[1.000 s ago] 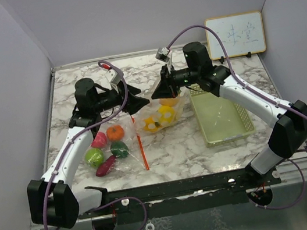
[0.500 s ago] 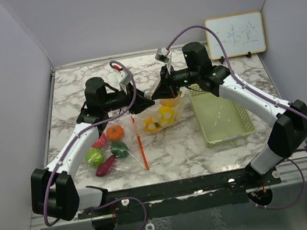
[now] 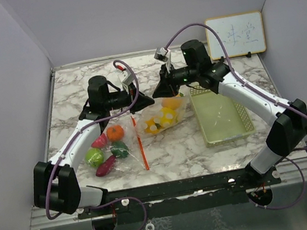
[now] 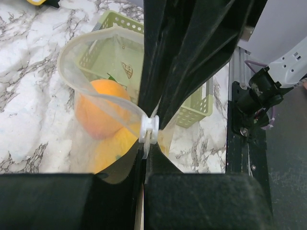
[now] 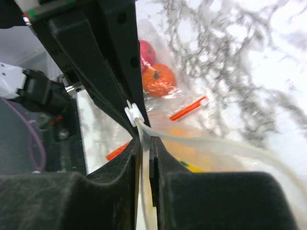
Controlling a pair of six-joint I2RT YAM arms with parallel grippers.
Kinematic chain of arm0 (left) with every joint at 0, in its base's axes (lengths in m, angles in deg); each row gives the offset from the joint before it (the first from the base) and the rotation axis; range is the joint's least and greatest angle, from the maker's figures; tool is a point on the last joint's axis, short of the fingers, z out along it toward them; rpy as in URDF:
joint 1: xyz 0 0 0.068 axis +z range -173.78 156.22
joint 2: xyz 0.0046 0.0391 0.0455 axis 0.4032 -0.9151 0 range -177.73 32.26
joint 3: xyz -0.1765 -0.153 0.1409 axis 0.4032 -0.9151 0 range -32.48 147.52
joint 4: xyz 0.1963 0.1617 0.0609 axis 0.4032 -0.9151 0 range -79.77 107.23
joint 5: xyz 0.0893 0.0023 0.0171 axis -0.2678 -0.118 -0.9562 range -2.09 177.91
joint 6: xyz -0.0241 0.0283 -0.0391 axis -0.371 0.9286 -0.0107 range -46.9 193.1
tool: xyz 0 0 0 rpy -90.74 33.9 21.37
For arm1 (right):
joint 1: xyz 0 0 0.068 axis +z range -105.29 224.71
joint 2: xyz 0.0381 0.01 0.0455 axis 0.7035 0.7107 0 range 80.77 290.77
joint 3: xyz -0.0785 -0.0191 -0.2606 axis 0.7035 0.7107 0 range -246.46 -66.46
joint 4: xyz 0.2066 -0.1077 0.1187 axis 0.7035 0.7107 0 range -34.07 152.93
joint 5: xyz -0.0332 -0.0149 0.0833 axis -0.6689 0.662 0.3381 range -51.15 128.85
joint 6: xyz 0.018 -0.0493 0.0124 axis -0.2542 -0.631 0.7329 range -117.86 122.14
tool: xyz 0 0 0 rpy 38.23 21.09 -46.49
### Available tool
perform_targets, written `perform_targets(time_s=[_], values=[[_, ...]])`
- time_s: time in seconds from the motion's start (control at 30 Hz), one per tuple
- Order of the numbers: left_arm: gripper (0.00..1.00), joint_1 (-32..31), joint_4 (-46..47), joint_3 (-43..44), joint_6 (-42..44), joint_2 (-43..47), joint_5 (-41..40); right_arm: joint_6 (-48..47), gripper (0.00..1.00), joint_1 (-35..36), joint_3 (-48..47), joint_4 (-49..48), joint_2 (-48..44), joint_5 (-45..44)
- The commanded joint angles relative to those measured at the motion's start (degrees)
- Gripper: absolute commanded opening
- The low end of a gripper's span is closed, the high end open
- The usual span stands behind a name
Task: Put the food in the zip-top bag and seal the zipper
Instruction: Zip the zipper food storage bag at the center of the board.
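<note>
Bright even overhead light on the white grey-veined marble worktop [image 3: 177, 152], faint soft shadows, overhead view sharp, wrist views blurred up close, sheen on the clear plastic zip-top bag [image 4: 91, 57].

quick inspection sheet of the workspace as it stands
surface: marble table, no damage seen
job's things: bag open, rim held up, yellow and orange food inside; five pieces in another clear bag on the left
clutter: green basket and red strip on the table
grippers: left gripper and right gripper each shut on the bag rim
cables: purple cables loop over both arms
surroundings: plain walls, whiteboard back right
</note>
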State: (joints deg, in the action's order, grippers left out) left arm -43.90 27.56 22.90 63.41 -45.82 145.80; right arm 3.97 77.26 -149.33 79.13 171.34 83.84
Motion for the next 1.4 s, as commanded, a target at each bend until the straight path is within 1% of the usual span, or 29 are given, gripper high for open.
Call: perform_targets(time_s=[0.0, 0.07, 0.13, 0.2, 0.27, 0.4, 0.5, 0.57, 0.8, 0.83, 0.87, 0.9, 0.93, 1.0, 1.13, 1.37], values=[[0.0, 0.01, -2.01, 1.63, 2.02, -0.09, 2.7, -8.65, 0.22, -0.23, -5.78, 3.41, -0.83, -4.23], [0.0, 0.0, -2.48, 1.9, 2.48, -0.16, 2.98, -11.08, 0.35, -0.43, -6.67, 3.49, -1.48, -3.54], [0.0, 0.02, -2.78, 2.18, 2.97, -0.25, 3.59, -12.91, 0.45, -0.48, -6.52, 2.32, -2.05, -0.96], [0.0, 0.02, -2.9, 2.59, 3.14, -0.4, 4.11, -14.21, 0.51, -0.48, -5.99, 0.97, -2.08, 3.23], [0.0, 0.06, -2.95, 3.12, 3.11, -0.4, 4.61, -15.25, 0.54, -0.48, -5.44, 0.24, -1.35, 8.11], [0.0, 0.0, -3.19, 3.85, 2.98, -0.09, 5.29, -15.08, 0.55, -0.48, -2.42, -4.06, 0.01, 16.71], [0.0, 0.03, -3.56, 3.68, 2.82, 0.25, 5.5, -13.87, 0.55, -0.54, -0.73, -8.6, 0.14, 17.63], [0.0, 0.04, -3.58, 3.32, 2.68, 0.54, 5.48, -13.93, 0.54, -0.56, -0.85, -9.77, 0.7, 17.48], [0.0, 0.03, -3.8, 2.72, 2.4, 1.51, 5.27, -13.4, 0.45, -0.73, -1.27, -11.03, 2.55, 15.5], [0.0, 0.03, -3.82, 2.64, 2.4, 1.59, 5.15, -13.04, 0.4, -0.8, -1.24, -11.29, 2.7, 15.41], [0.0, 0.02, -3.88, 2.58, 2.41, 1.66, 5.13, -12.73, 0.33, -1.01, -1.47, -11.29, 2.89, 15.55], [0.0, 0.03, -3.97, 2.49, 2.52, 1.62, 5.13, -12.53, 0.21, -1.2, -1.69, -11.12, 3.17, 16.06], [0.0, 0.03, -4.2, 2.47, 2.49, 1.62, 5.13, -12.14, 0.14, -1.45, -1.84, -10.83, 3.4, 16.36], [0.0, 0.02, -4.49, 2.51, 2.57, 1.7, 5.03, -11.71, 0.07, -1.9, -1.75, -10.37, 3.45, 16.27], [0.0, 0.49, -5.12, 3.34, 2.7, 1.8, 4.4, -11.45, 0.02, -3.16, -1.14, -8.26, 3.25, 14.18], [0.0, 5.22, -2.79, 3.19, -0.27, 2.74, 4.2, -11.37, 0.02, -6.38, 2.6, -6.02, 0.4, 5.59]])
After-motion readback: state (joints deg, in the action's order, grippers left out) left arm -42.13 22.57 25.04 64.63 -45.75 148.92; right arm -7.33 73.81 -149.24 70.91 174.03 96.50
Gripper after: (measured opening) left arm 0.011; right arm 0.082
